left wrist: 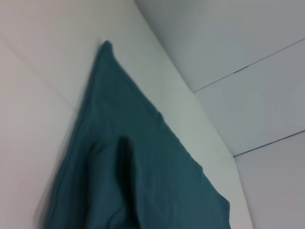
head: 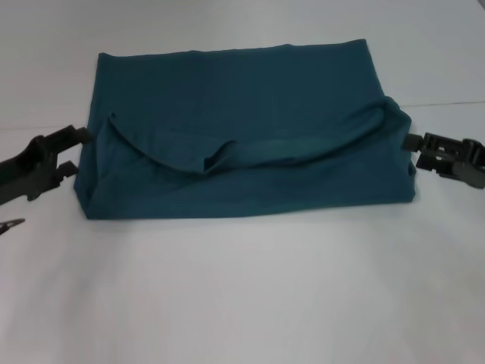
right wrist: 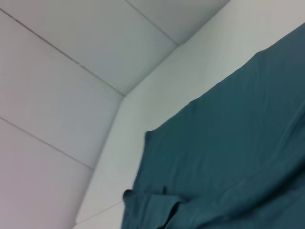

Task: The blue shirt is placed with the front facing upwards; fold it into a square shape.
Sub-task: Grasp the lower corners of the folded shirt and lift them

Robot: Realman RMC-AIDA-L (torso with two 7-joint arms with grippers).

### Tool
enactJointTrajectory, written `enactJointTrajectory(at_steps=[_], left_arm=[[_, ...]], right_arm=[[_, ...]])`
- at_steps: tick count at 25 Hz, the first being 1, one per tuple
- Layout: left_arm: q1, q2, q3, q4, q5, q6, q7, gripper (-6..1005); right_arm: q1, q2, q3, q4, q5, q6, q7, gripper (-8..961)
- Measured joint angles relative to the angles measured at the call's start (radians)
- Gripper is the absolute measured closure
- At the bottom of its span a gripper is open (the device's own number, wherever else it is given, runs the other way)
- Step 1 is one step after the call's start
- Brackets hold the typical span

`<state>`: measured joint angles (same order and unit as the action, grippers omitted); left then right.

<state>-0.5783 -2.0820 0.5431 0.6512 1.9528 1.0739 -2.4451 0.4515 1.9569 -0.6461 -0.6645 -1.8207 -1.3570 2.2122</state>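
Observation:
The blue shirt (head: pixel 250 91) lies on the white table (head: pixel 242 288) as a wide rectangle, with a folded-over flap whose curved edge runs across its middle. No lettering shows on it. My left gripper (head: pixel 76 153) is at the shirt's left edge, fingers apart, the upper tip above the cloth. At the right edge, my right gripper (head: pixel 414 152) also has its fingers apart above the fabric. The left wrist view shows the blue shirt (left wrist: pixel 143 181) tapering to a far corner. In the right wrist view the blue shirt (right wrist: pixel 228 157) shows a bunched fold at its near edge.
White table surface surrounds the shirt, with a wide band in front of it. A seam line (head: pixel 447 104) crosses the table behind the right gripper. A small dark part (head: pixel 11 225) juts in at the left edge below the left arm.

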Motion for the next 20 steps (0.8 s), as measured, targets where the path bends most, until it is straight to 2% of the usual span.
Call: enactJointTrajectory(at_steps=[6,9,12,17,20], left_arm=[[-0.004,0.006,0.004,-0.034,0.056,-0.017,0.038,207],[-0.025,0.007,0.012,-0.035,0.109,-0.043,0.186,207],[-0.032,-0.005,0.022,-0.035,0.119,-0.094,0.309,208],[-0.040,-0.012,0.127,-0.078,0.134,-0.227,0.325,208],[-0.048,-0.016,0.144,-0.093,0.155,-0.256,0.325,207]], right_arm=[[-0.017,-0.004,0.028,0.051,0.005,-0.040,-0.049,116],[-0.015,-0.006,0.028,0.057,0.001,-0.039,-0.064,116],[-0.013,-0.007,0.028,0.058,0.001,-0.032,-0.069,116],[-0.011,-0.007,0.029,0.062,0.001,-0.027,-0.070,116],[-0.011,-0.007,0.030,0.066,0.002,-0.025,-0.069,116]])
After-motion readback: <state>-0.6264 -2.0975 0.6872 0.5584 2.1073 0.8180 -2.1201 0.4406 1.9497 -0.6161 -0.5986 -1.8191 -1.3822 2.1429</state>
